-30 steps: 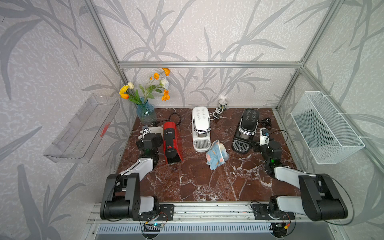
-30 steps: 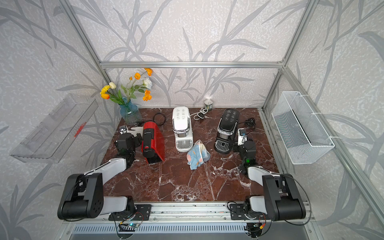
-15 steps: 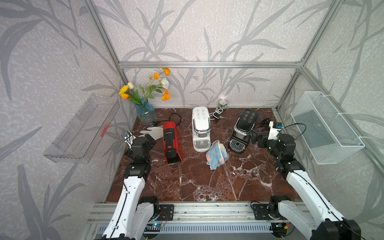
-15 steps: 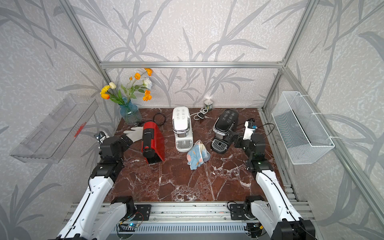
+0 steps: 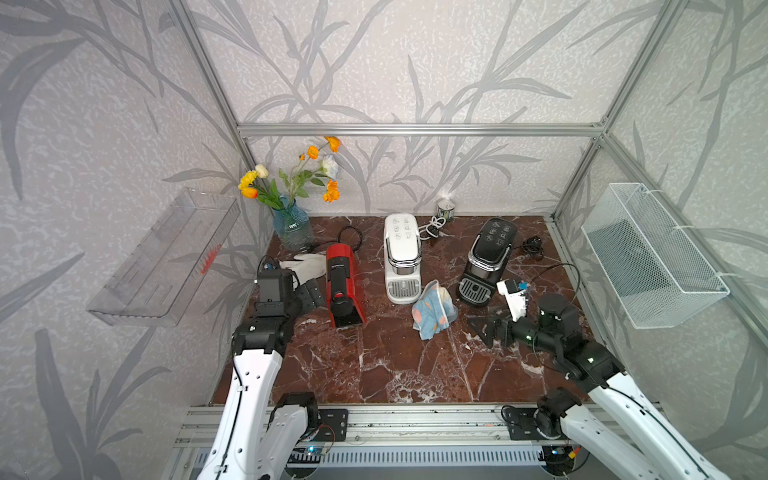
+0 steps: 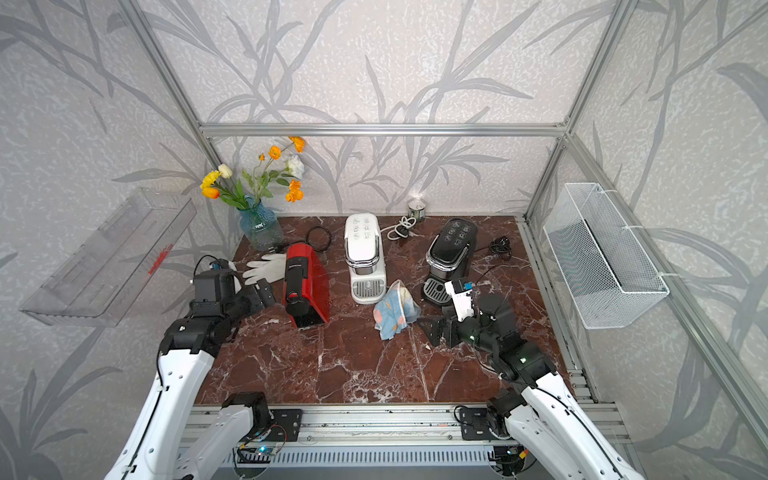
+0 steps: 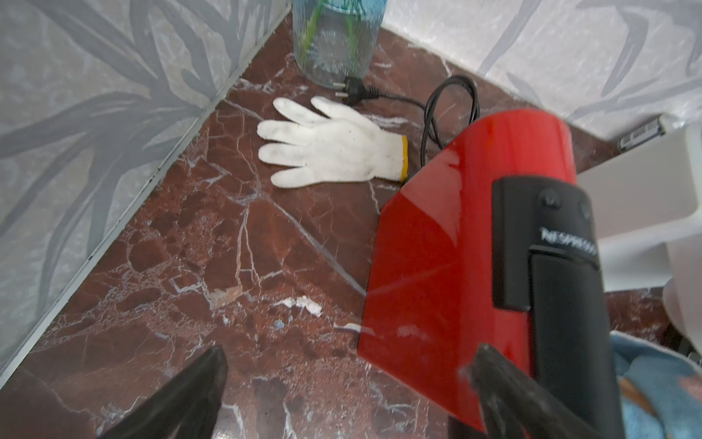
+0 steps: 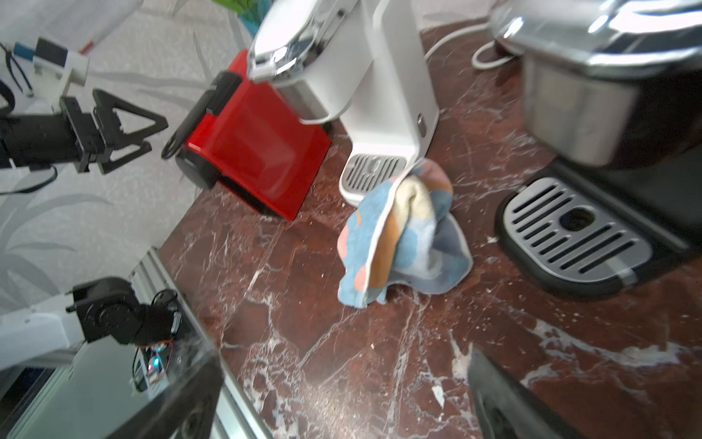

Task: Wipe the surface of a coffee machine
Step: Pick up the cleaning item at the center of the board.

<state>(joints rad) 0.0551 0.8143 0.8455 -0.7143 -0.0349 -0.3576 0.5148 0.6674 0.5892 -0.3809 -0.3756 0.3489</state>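
Three coffee machines stand in a row: red (image 5: 343, 291), white (image 5: 401, 257) and black (image 5: 486, 262). A crumpled blue, orange and cream cloth (image 5: 434, 309) lies on the marble in front of the white machine's drip tray, and the right wrist view shows the cloth (image 8: 402, 235) too. My left gripper (image 5: 311, 293) is open just left of the red machine (image 7: 456, 247), holding nothing. My right gripper (image 5: 484, 328) is open and raised, a short way right of the cloth and pointing at it, apart from it.
A white work glove (image 7: 334, 144) and a black plug and cable lie behind the left gripper, near a blue glass vase (image 5: 291, 226) of flowers. Cables and a small tin (image 5: 446, 207) sit at the back wall. A wire basket (image 5: 652, 257) hangs on the right wall.
Both arms have unfolded from rest. The left gripper came up beside the red machine. The right gripper swung from beside the black machine up and toward the cloth. Both stayed open.
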